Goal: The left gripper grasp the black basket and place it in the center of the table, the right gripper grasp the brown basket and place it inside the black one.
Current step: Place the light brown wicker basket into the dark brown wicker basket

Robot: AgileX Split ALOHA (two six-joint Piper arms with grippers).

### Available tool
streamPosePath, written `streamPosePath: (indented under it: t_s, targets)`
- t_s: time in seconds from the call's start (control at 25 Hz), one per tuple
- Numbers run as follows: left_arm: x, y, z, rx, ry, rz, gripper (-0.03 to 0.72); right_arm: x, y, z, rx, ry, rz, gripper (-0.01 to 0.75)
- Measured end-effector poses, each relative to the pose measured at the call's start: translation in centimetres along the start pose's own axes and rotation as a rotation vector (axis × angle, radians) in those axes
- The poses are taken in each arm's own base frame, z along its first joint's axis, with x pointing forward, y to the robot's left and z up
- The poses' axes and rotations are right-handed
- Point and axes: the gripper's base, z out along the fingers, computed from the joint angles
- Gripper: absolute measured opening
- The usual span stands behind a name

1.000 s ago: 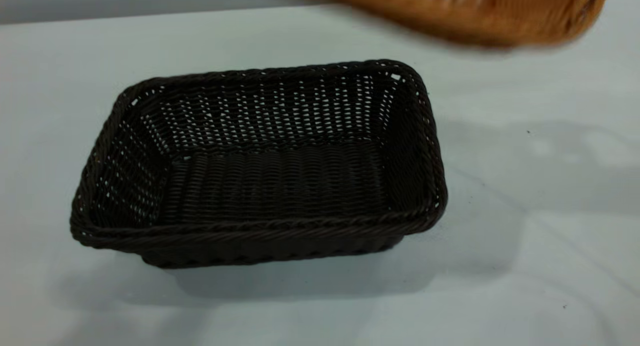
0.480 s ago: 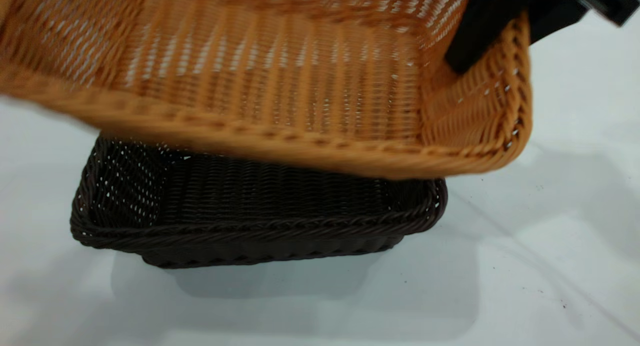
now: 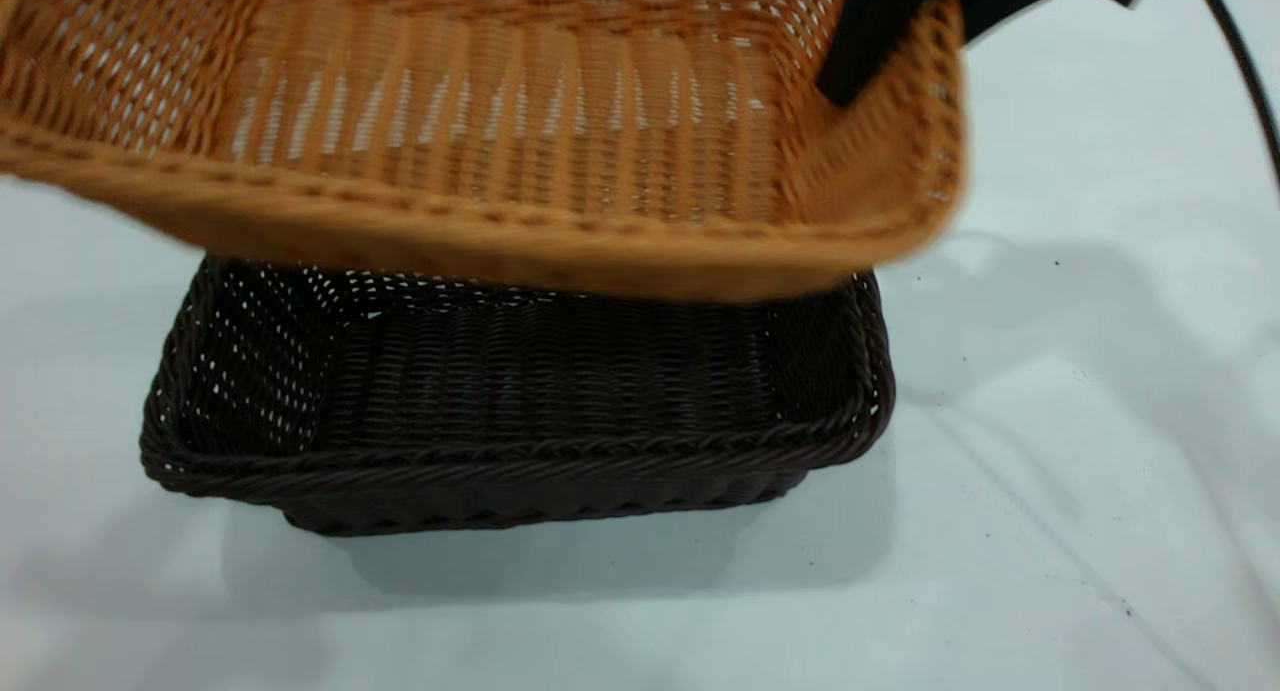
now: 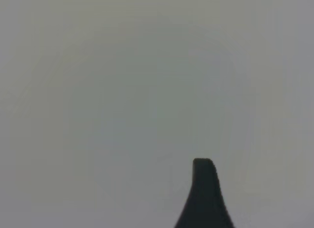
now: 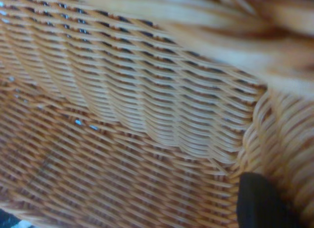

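Observation:
The black basket [image 3: 520,411] stands upright on the table [image 3: 1080,491], its far half hidden behind the brown basket. The brown basket [image 3: 500,131] hangs in the air over the black one, tilted, its near rim above the black basket's inside. My right gripper [image 3: 905,46] is shut on the brown basket's right short wall, with one black finger [image 3: 870,41] inside the wall. The right wrist view shows that wall's weave [image 5: 147,115] and one finger [image 5: 260,203] against it. The left wrist view shows only one black finger [image 4: 203,193] of my left gripper over bare table [image 4: 122,90].
A black cable [image 3: 1240,61] runs down at the far right. Bare tabletop lies in front of and to the right of the black basket.
The brown basket came in from the upper right, carried by my right gripper, and now hangs over the black basket, a little further left than half a second ago. The black basket has not moved.

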Motion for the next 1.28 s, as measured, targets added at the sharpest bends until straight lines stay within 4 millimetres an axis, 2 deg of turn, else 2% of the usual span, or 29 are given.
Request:
streamPosePath:
  t_s: [0.24,0.56,0.96,1.28]
  targets:
    - [0.1,0.0,0.0,0.000,0.001,0.000,0.469,-0.5,0.0,1.4,0.013,0.039,-0.012,0.108]
    - [0.1,0.0,0.0,-0.009,0.009,-0.038,0.468,-0.3,0.5,2.1,0.030,0.060,-0.035,0.108]
    - [0.2,0.1,0.0,-0.010,0.012,-0.045,0.468,-0.8,-0.8,5.0,0.030,0.133,0.011,0.108]
    - [0.2,0.1,0.0,-0.010,0.012,-0.045,0.468,-1.0,-1.9,6.5,0.035,0.177,0.031,0.108]
